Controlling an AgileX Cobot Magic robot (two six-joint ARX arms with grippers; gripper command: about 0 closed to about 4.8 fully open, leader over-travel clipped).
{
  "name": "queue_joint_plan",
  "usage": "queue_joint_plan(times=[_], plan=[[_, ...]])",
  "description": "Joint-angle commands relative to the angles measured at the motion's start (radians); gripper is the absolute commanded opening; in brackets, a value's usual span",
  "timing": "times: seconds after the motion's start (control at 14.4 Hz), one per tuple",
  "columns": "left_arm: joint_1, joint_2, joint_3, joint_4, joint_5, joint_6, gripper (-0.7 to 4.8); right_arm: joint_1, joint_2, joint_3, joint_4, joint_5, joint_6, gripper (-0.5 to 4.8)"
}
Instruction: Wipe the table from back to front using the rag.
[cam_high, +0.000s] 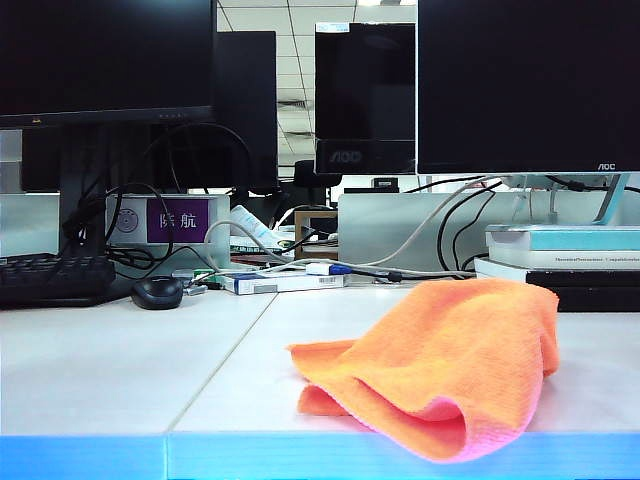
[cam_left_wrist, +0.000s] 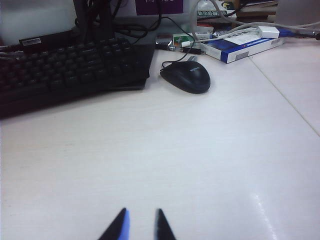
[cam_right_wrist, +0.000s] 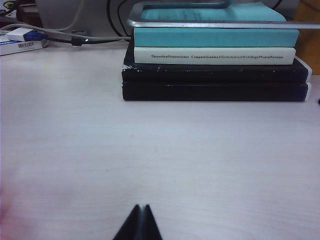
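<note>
White and smooth, the surface (cam_high: 120, 370) carries the rag (cam_high: 440, 365) crumpled in a heap near its blue front edge, and we see neither claw in the exterior view, so both are apart from the cloth and nothing is held. Our left claw (cam_left_wrist: 139, 227) stands spread over bare surface with a keyboard (cam_left_wrist: 70, 67) and a mouse (cam_left_wrist: 186, 77) far ahead of it, while our right claw (cam_right_wrist: 140, 222) is pressed together, a stack of books (cam_right_wrist: 215, 65) ahead of it. We judge the rag soft, light and limp, so it should fold and slide easily; the raised fold on top seems the best place to pinch.
</note>
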Motion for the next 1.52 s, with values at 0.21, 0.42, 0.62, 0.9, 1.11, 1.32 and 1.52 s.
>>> queue_joint_plan(times=[0.21, 0.42, 0.62, 0.9, 1.11, 1.32, 1.52], plan=[[0.000, -0.002, -0.005, -0.011, -0.005, 0.000, 0.75, -0.001, -0.001, -0.007, 0.006, 0.009, 0.001, -0.05], [0.000, -0.002, -0.005, 0.002, -0.005, -0.003, -0.06, 0.000, -0.001, -0.003, 0.016, 0.009, 0.006, -0.05], [0.000, 0.002, 0.064, 0.117, -0.037, -0.152, -0.06, 0.000, -0.001, 0.078, 0.019, 0.063, 0.084, -0.05], [0.000, 0.130, 0.282, 0.177, -0.155, -0.184, -0.06, 0.000, 0.007, 0.266, 0.018, 0.197, 0.084, -0.05], [0.000, 0.347, 0.489, 0.236, -0.082, -0.184, -0.06, 0.000, 0.128, 0.448, -0.023, 0.196, 0.083, -0.05], [0.000, 0.635, 0.871, -0.078, 0.007, -0.184, -0.06, 0.000, 0.344, 0.694, -0.116, 0.196, 0.079, -0.05], [-0.002, 0.815, 1.169, -0.277, 0.189, -0.184, -0.06, 0.000, 0.512, 0.903, -0.214, 0.119, 0.067, -0.05]])
